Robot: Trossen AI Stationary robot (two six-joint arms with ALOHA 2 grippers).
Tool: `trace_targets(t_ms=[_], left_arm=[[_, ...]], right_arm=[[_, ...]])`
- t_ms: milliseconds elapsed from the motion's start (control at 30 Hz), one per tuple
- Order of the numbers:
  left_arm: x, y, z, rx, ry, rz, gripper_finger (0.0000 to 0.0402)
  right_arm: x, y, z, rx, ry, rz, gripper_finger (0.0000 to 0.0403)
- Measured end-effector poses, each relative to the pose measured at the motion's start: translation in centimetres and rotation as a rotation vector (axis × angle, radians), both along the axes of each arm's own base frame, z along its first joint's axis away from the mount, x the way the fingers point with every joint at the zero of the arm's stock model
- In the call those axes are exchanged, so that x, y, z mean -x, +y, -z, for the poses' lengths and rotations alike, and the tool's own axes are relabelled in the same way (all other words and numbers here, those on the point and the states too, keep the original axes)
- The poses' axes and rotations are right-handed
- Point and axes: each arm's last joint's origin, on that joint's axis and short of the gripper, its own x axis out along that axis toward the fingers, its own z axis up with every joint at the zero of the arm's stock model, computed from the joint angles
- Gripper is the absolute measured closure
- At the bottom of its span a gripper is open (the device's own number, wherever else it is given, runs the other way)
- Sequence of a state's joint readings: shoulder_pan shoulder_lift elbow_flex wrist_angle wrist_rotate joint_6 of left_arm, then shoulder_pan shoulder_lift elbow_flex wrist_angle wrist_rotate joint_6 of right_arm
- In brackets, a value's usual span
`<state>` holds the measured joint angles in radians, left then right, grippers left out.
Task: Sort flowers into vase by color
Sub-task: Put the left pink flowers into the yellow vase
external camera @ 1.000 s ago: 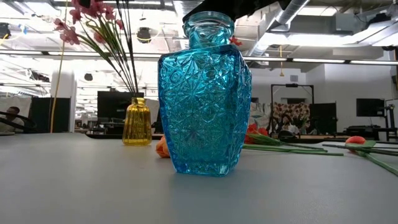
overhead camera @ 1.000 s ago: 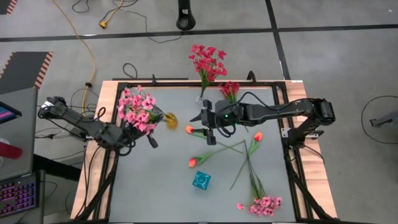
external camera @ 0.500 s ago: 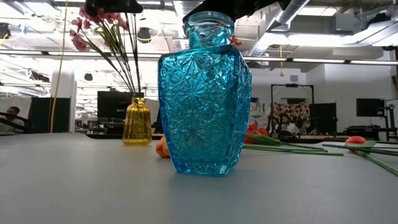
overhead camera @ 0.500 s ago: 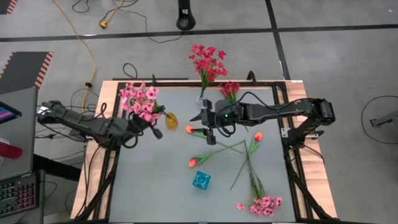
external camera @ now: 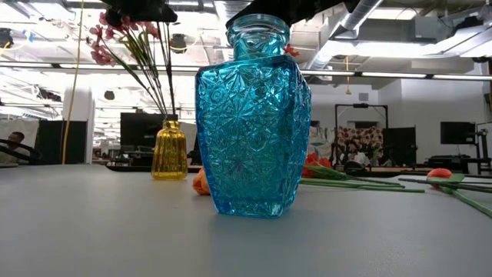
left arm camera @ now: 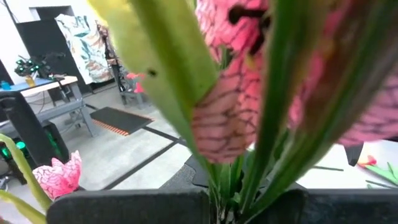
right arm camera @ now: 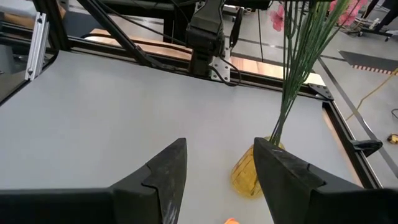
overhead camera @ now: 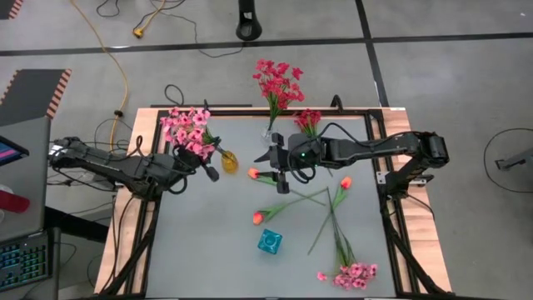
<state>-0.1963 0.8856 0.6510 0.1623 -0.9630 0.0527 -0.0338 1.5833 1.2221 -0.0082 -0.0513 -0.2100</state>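
**Pink spray going into the yellow vase, right arm waiting mid-worktop**

From the high view, my left gripper (overhead camera: 208, 171) sits just beside the yellow vase (overhead camera: 228, 160), with the pink spray (overhead camera: 188, 131) fanning out beyond it toward the far-left edge of the worktop (overhead camera: 208, 250). The stems run from the blossoms down to the vase mouth. My right gripper (overhead camera: 281, 173) hovers mid-worktop, just over an orange tulip (overhead camera: 254, 173). More tulips (overhead camera: 259, 217) and a second pink spray (overhead camera: 354, 273) lie on its near side, the teal vase (overhead camera: 269, 242) left of that spray. The dark-red flowers (overhead camera: 278, 83) stand in a clear vase beyond it, at the far edge.

In the low view the teal vase (external camera: 254, 115) fills the foreground; behind it the yellow vase (external camera: 169, 151) stands upright with the pink stems leaning out of its neck.

The left wrist view is crowded with stems and pink petals (left arm camera: 230, 118) right between the fingers, so I judge this gripper clenched on the pink spray.

The right wrist view shows that gripper's fingers (right arm camera: 163, 171) spread and holding nothing, the yellow vase (right arm camera: 250, 171) ahead with green stems rising from it.

My worry: the vase is narrow and light-looking, and the stems lean. Pulling sideways on release could tip it, or drag the spray back out. The two grippers are near each other, so there is little room between them; open worktop lies on the near-left side.
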Motion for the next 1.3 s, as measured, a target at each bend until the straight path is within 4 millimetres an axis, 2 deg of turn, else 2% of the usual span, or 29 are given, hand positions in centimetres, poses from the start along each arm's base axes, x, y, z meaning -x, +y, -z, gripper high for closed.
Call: trace_targets(t_ms=[367, 967, 1067, 1300], left_arm=[[0.0, -0.1, 0.0, 0.003, -0.001, 0.025, 0.0393], [0.1, 0.0, 1.1, 0.031, 0.071, 0.013, 0.0392], [0.1, 0.0, 1.0, 0.037, 0.063, -0.002, 0.038], [0.2, 0.1, 1.1, 0.052, 0.04, -0.055, 0.0324]], right_arm=[[0.0, 0.0, 0.0, 0.0, 0.0, 0.0, 0.0191], [0.0, 0.0, 0.0, 0.0, 0.001, 0.0, 0.0191], [0.0, 0.0, 0.0, 0.0, 0.001, 0.0, 0.0191], [0.0, 0.0, 0.0, 0.0, 0.0, 0.0, 0.0191]])
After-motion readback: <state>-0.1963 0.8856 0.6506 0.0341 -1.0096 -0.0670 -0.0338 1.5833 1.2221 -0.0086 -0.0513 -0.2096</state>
